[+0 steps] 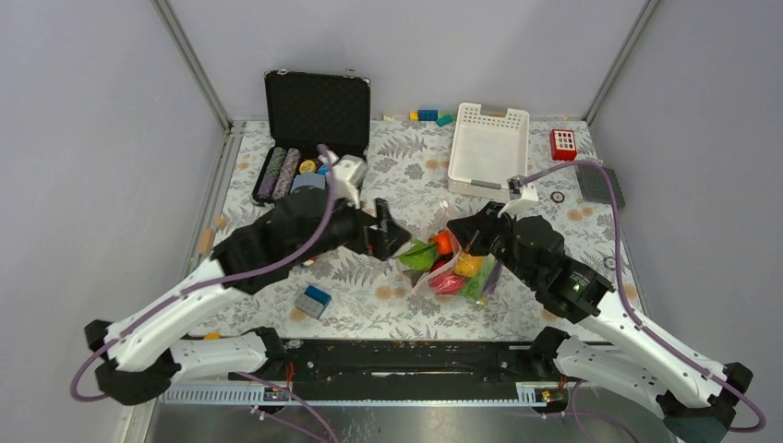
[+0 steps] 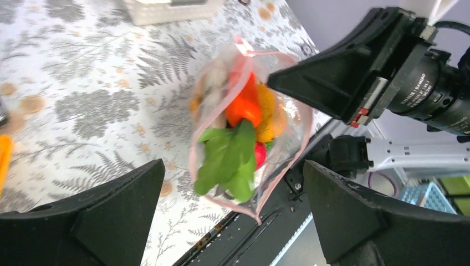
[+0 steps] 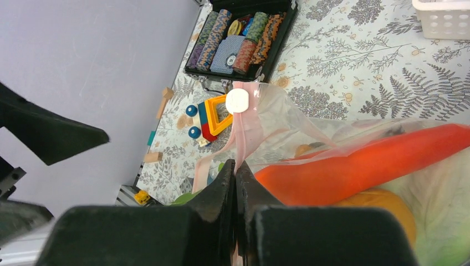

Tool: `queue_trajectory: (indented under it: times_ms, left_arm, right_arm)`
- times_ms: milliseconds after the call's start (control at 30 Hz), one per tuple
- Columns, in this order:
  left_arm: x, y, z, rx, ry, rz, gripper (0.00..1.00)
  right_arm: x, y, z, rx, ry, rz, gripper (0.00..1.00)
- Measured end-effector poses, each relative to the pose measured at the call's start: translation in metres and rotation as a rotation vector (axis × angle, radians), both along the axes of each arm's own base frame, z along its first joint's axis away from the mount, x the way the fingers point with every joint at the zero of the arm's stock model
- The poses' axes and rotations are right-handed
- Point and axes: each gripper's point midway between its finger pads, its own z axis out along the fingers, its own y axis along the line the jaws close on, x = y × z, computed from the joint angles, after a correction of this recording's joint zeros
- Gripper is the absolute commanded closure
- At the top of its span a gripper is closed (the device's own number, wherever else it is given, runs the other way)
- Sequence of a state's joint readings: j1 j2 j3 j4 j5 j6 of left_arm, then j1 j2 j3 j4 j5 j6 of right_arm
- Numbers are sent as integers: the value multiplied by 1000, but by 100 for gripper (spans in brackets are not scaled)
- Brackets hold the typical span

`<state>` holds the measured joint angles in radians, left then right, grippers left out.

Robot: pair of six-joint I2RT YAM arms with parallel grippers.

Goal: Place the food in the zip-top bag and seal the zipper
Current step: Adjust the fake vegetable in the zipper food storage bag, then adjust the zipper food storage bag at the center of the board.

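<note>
The clear zip-top bag (image 1: pixel 454 268) with a pink zipper strip is held up by my right gripper above the table's centre, holding an orange carrot (image 3: pixel 360 166), a green leafy piece (image 2: pixel 227 158), and yellow and red food. My right gripper (image 1: pixel 459 231) is shut on the pink zipper strip (image 3: pixel 239 145), just below the white slider (image 3: pixel 237 101). My left gripper (image 1: pixel 395 238) hangs open to the left of the bag. In the left wrist view its fingers (image 2: pixel 111 216) stand wide apart either side of the bag (image 2: pixel 244 138), not touching it. The right gripper (image 2: pixel 332 77) shows at the bag's upper edge.
An open black case of poker chips (image 1: pixel 314 138) sits at the back left, and a white basket (image 1: pixel 489 148) at the back centre. A red box (image 1: pixel 562 144) and a grey pad (image 1: pixel 600 185) lie to the right. A blue block (image 1: pixel 314 301) rests near the front.
</note>
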<state>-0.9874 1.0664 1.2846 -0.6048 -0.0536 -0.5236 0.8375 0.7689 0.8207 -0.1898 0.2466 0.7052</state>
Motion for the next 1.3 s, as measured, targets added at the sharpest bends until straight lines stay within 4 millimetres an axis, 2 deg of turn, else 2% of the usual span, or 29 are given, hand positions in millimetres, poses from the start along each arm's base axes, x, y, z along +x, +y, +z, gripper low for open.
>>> queue_trajectory:
  times_ms: [67,133,200,267,333,433,567,700,1000,1167,1300]
  left_arm:
    - [0,23,5,-33,-20,76,1]
    - [5,41,1,-46,-20,145,1]
    - [15,57,-10,-46,-2,214,1]
    - [23,60,-25,-26,24,244,1]
    - [30,54,-46,13,68,237,3]
    - [36,34,-76,69,145,186,6]
    - [34,16,-101,106,209,108,10]
    - [32,4,-102,81,213,41,17]
    - [23,-19,-104,42,235,-92,20]
    - [21,-26,-96,10,213,-135,35]
    - [27,-33,-102,26,230,-139,46]
  right_arm:
    - [-1,-2,0,6,-5,0,100]
    - [-3,-3,1,14,-13,1,100]
    - [-4,-4,0,20,-17,2,100]
    - [-5,-5,1,24,-21,2,100]
    - [-5,-5,1,27,-22,4,100]
    - [-6,-5,-1,27,-21,5,100]
    - [-5,-5,0,28,-23,5,100]
    - [-5,-4,0,29,-23,5,100]
    - [-3,0,-3,23,-18,13,100]
    - [-3,4,-7,7,-14,33,100]
    - [-4,5,-4,-1,-25,45,100]
